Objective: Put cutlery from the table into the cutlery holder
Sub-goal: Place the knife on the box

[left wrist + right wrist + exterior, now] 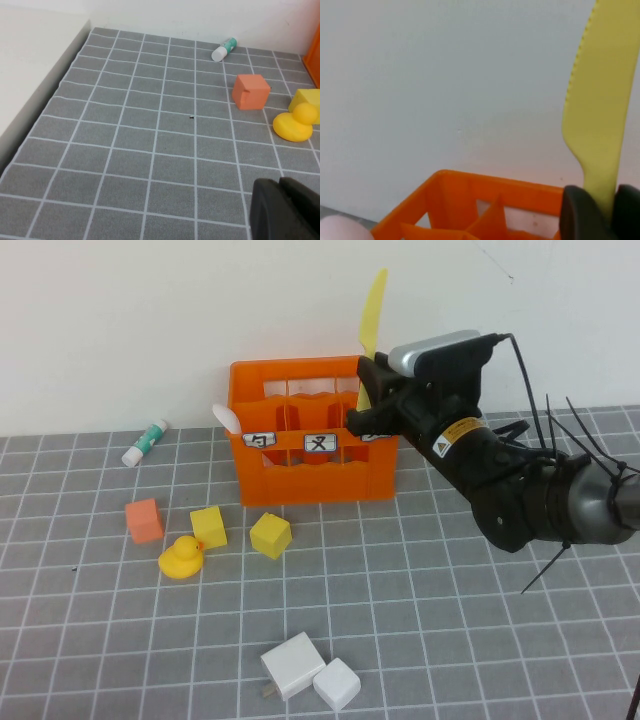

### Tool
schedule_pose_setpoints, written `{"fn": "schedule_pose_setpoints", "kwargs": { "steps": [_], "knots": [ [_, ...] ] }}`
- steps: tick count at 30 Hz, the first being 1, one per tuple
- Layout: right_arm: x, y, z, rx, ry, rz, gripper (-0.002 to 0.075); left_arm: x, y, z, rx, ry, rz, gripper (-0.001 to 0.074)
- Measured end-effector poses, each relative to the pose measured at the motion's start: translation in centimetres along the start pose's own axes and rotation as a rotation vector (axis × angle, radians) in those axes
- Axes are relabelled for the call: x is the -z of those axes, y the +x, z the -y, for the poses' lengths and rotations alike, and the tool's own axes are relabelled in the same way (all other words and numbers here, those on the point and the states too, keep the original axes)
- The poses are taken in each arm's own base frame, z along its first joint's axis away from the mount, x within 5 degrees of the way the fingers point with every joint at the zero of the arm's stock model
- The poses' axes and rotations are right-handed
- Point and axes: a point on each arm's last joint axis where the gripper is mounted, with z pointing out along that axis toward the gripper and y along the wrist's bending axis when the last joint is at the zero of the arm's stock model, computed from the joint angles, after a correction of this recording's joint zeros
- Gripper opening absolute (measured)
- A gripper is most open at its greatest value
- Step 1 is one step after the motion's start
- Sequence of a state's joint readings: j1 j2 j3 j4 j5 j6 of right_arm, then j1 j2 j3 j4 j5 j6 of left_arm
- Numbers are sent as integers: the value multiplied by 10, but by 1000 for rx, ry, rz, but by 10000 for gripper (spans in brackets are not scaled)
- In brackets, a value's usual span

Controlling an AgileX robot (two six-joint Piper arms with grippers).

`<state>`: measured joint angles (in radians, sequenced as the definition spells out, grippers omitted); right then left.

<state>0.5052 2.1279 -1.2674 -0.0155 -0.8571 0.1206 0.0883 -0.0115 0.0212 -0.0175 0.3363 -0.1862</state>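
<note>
- right gripper (372, 400) is clamped on the handle of the yellow knife (373, 312), right over the orange cutlery holder's (300, 475) right-end compartment, up near the tabletop's (420, 640) far edge
- knife's long axis is pretty much vertical, blade tip up and leaning a touch toward the right edge, handle end down toward the crate
- so the slot is straight below, looks like it just needs lowering and letting go
- white spoon (226, 418) is already standing in the left-end compartment, bowl poking up
- left gripper (285, 210) is closed on nothing, hovering low over the tabletop near the left edge, well away
</note>
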Motion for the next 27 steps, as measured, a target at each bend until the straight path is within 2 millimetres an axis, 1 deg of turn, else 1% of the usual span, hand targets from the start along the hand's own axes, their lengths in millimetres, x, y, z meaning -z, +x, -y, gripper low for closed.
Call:
{"fn": "schedule_pose_setpoints", "kwargs": {
  "steps": [5, 9, 11, 16, 18, 21, 23, 25, 27],
  "knots": [
    [-1, -2, 0, 72, -2, 0, 118, 0, 0, 0, 0, 0, 0, -1],
    [-1, 3, -1, 87, -7, -51, 120, 0, 0, 0, 0, 0, 0, -1],
    [-1, 5, -2, 106, -23, -76, 153, 0, 0, 0, 0, 0, 0, -1],
    [-1, 5, -4, 128, -42, -67, 349, 0, 0, 0, 0, 0, 0, -1],
    [-1, 2, -4, 121, -43, -50, 381, 0, 0, 0, 0, 0, 0, -1],
    [2, -17, -6, 67, -45, -10, 402, 0, 0, 0, 0, 0, 0, -1],
    [6, -40, -9, 49, -53, 35, 393, 0, 0, 0, 0, 0, 0, -1],
    [13, -64, -13, 54, -69, 83, 348, 0, 0, 0, 0, 0, 0, -1],
    [28, -91, -18, 68, -86, 134, 286, 0, 0, 0, 0, 0, 0, -1]
  ]
}}
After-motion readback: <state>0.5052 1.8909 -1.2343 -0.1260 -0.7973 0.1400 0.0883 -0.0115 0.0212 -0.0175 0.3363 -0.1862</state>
